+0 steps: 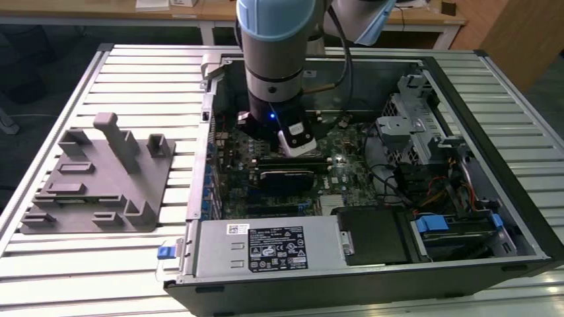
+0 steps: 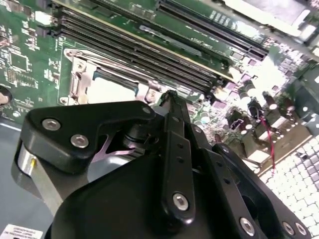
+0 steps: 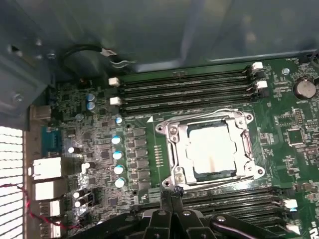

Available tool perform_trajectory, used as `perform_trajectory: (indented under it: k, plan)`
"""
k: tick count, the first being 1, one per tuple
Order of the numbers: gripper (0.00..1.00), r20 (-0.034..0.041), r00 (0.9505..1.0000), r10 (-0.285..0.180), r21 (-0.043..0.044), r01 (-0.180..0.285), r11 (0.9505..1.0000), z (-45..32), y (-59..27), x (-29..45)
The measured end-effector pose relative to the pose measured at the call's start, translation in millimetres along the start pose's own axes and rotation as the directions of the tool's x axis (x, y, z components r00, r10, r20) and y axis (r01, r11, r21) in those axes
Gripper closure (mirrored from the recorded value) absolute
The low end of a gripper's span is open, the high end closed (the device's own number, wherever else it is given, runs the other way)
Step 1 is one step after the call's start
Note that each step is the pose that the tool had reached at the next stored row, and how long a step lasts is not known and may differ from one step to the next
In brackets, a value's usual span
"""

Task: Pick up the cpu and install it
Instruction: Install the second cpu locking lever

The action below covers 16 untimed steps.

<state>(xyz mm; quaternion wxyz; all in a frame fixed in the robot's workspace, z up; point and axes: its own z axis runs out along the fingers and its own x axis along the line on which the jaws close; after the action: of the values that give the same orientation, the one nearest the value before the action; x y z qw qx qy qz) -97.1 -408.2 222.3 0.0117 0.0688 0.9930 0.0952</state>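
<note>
- Socket [image 2: 107,87] half hidden behind gripper [image 2: 169,97] in second wrist view; lower frame edge not visible.
- Chip [image 3: 212,152] in socket washed out by glare in first wrist view; surface detail unreadable.
- Fingertips cut off by frame edge in first wrist view; open or closed can't tell.
- Motherboard [image 1: 335,148] in exterior view partly blocked by arm [image 1: 277,66]; socket area hidden.
- Grey fixture [image 1: 92,181] slots too small to tell contents.
</note>
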Motion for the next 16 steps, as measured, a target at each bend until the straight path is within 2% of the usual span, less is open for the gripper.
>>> perform_trajectory:
  k: [4, 12, 16]
  plan:
    - [0.89, 0.0021, 1.0000, 0.002, 0.0124, -0.002, 0.9999, 1.1, 5.9, -4.2]
    - [0.89, 0.0057, 1.0000, 0.001, 0.0383, -0.001, 0.9993, 4.8, 24.2, -9.7]
    - [0.89, 0.0072, 1.0000, 0.001, 0.0481, -0.001, 0.9988, 6.5, 32.3, -13.7]
